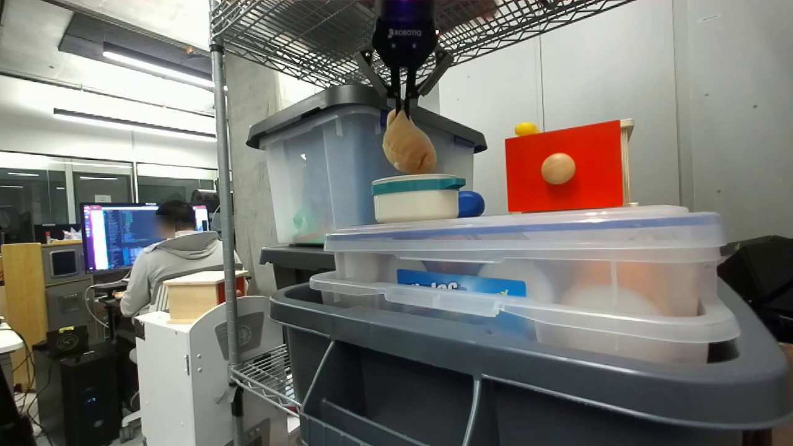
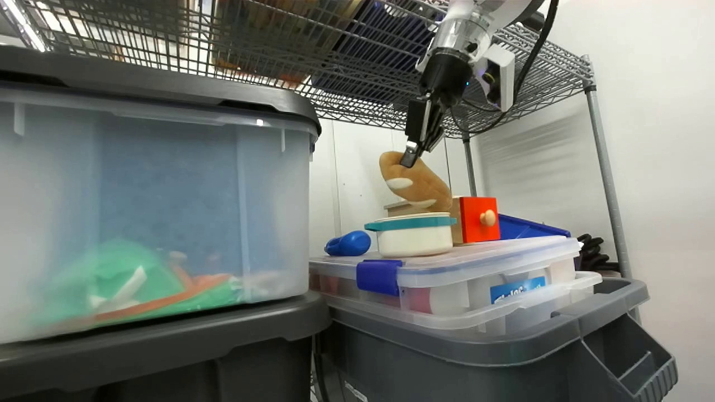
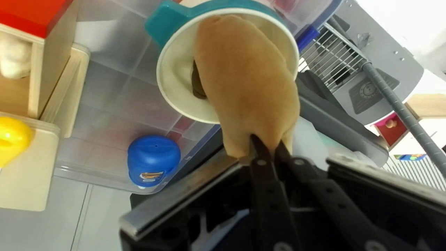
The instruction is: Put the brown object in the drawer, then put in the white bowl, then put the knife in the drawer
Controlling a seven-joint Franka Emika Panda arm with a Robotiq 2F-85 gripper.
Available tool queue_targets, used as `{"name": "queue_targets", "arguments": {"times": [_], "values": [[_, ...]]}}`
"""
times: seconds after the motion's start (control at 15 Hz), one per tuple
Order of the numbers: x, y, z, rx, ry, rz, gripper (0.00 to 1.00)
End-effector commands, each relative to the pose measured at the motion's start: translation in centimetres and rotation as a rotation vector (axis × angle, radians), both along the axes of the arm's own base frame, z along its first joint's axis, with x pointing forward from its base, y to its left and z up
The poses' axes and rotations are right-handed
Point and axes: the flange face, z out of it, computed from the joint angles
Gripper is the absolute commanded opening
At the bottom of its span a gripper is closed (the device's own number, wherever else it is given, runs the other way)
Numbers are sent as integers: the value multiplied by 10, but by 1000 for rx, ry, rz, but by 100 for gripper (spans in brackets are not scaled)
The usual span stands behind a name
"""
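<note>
In the wrist view, the gripper (image 3: pixel 267 141), lower right, is clamped on one end of the brown object (image 3: pixel 244 76), which hangs over the white bowl (image 3: pixel 174 76), upper centre. In an exterior view, the red drawer (image 2: pixel 475 226) stands behind the bowl, right of centre.

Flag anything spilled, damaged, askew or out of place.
Nothing looks spilled or damaged. Slightly odd: the brown object hangs askew, pinched near one end by the claw, above the white bowl instead of the open drawer.
</note>
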Motion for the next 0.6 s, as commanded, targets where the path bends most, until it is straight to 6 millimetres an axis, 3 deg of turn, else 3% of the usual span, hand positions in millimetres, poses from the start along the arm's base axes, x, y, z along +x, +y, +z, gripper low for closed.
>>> {"name": "queue_targets", "arguments": {"times": [0.0, 0.27, 0.53], "values": [[-28, -11, 32, 46, -35, 12, 2], [-37, -18, 50, 60, -71, 0, 2], [-40, -25, 53, 59, -89, -8, 2]]}}
